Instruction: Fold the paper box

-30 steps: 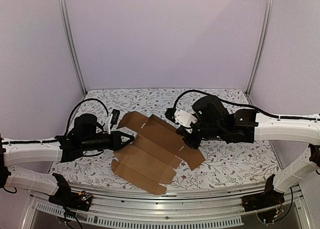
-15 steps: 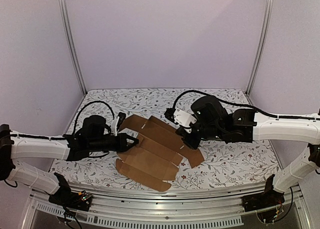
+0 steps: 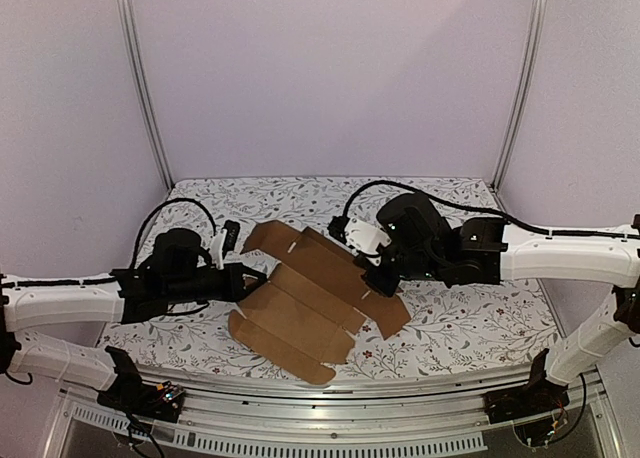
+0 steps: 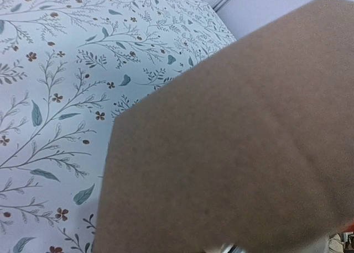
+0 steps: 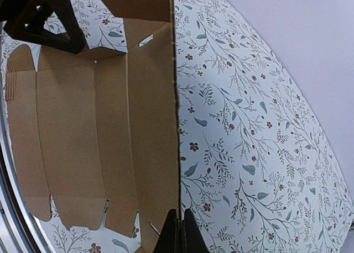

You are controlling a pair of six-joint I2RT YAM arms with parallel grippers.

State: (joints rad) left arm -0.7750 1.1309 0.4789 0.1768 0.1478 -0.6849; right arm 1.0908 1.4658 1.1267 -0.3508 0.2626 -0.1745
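Note:
The paper box (image 3: pixel 300 303) is a flat brown die-cut sheet held up open above the middle of the table. My right gripper (image 3: pixel 377 281) is shut on the edge of its right panel and holds that panel raised; in the right wrist view the fingertips (image 5: pixel 178 235) pinch the thin cardboard edge (image 5: pixel 176 98). My left gripper (image 3: pixel 257 278) points at the sheet's left side, its tip at or under a flap. Cardboard (image 4: pixel 232 142) fills the left wrist view and hides the fingers. The left gripper (image 5: pixel 47 18) also shows in the right wrist view, jaws together beside the sheet's far flap.
The floral tablecloth (image 3: pixel 450 328) covers the table. Lilac walls with metal posts (image 3: pixel 145 98) close in the back and sides. A metal rail (image 3: pixel 330 418) runs along the near edge. Black cables (image 3: pixel 175 208) loop behind both arms.
My left gripper pushed forward into the sheet's left side, then drew back a little, and the left flap now stands about as before. The right gripper kept its pinch and shifted slightly left.

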